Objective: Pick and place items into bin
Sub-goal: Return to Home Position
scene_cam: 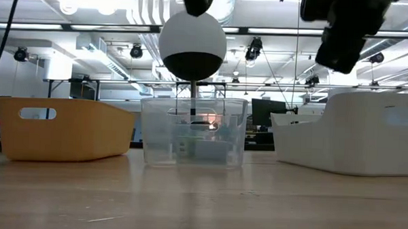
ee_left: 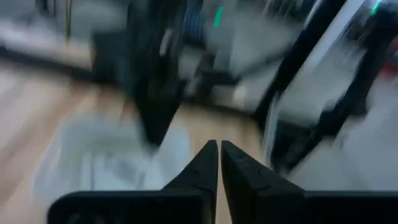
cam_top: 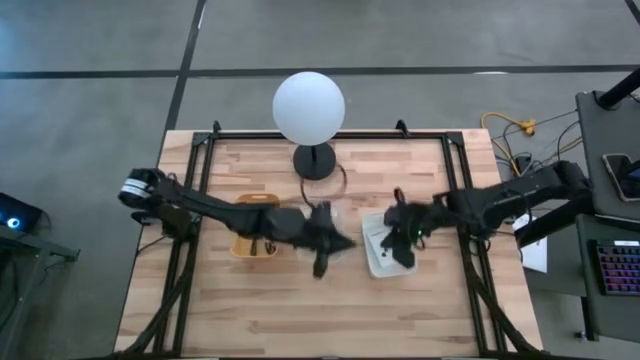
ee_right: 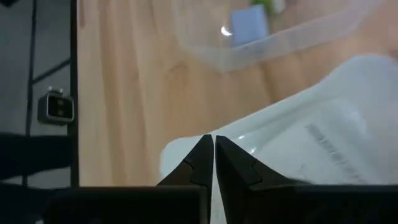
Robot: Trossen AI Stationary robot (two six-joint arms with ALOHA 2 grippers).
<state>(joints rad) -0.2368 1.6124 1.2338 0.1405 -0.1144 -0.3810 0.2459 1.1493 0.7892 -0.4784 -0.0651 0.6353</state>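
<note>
"From low down I see the orange bin (scene_cam: 61,126), clear bin (scene_cam: 193,134) and white bin (scene_cam: 353,133), only from the side."

"The left gripper (ee_left: 219,144) has its fingers together. So does the right gripper (ee_right: 214,138), above the white bin. Its camera shows a printed packet (ee_right: 329,143) inside, and a pale blue cube (ee_right: 249,26) in the clear bin."

A white globe lamp (cam_top: 309,108) stands on a round black base (cam_top: 316,161) at the far middle of the wooden table (cam_top: 300,320). Behind the lamp, a dark line (cam_top: 400,71) crosses the grey floor. To the lamp's right, off the table, a yellow cable (cam_top: 515,127) lies looped on the floor. Farther right sits a keyboard (cam_top: 618,265) with coloured keys. Far to the lamp's left, a dark device (cam_top: 12,222) shows a blue light.
</note>
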